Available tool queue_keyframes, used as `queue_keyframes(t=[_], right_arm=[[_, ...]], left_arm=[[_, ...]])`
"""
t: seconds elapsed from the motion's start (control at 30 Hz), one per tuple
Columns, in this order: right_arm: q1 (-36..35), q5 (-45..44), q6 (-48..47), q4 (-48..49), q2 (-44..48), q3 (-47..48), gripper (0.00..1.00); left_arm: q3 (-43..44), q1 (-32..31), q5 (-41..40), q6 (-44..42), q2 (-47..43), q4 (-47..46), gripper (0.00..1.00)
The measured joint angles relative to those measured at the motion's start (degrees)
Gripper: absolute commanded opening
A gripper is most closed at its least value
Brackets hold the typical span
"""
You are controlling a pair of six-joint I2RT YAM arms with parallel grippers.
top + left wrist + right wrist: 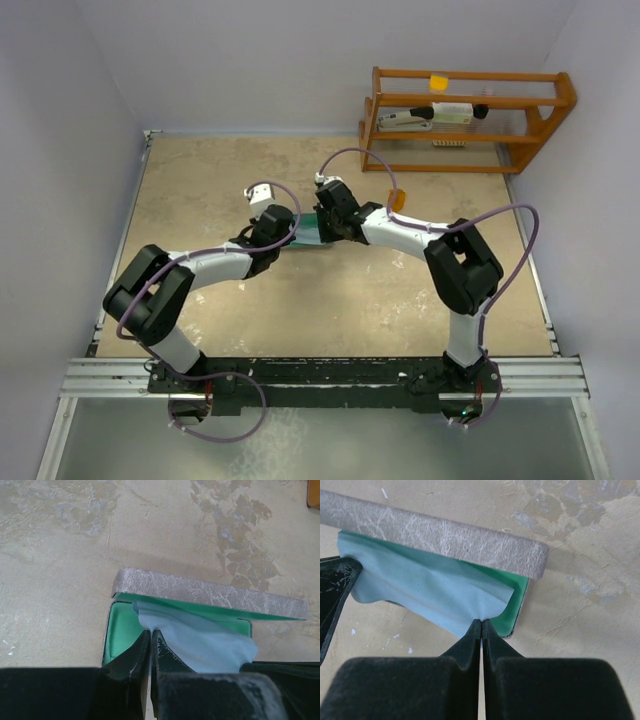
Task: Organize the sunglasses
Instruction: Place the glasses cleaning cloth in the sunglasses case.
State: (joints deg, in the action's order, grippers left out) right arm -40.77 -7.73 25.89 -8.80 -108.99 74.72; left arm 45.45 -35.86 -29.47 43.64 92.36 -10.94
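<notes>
We are pinching the light blue cloth (200,640) with both pairs of fingers closed tight. Our left gripper (151,634) is holding its left corner and our right gripper (481,624) its right corner, over the open grey case (210,592) mid-table. We cannot tell where the sunglasses are lying.

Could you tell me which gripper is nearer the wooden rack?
The right gripper, pinching the cloth on the case's rack side; the left gripper holds the far corner.

Counting now: one grey brick-shaped case with green lining (210,592), one light blue cloth (200,640), one brown wooden rack (465,120) at the table's (250,320) far-right corner.
</notes>
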Motion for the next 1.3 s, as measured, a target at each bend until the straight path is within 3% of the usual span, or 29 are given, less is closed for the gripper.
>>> queue_keyframes(t=[1.3], right_arm=[[1.86,1.51,-1.7,0.48,-2.84,4.46,0.0]], left_arm=[[2.34,2.36,2.58,-1.46,3.45,-1.81,0.0]])
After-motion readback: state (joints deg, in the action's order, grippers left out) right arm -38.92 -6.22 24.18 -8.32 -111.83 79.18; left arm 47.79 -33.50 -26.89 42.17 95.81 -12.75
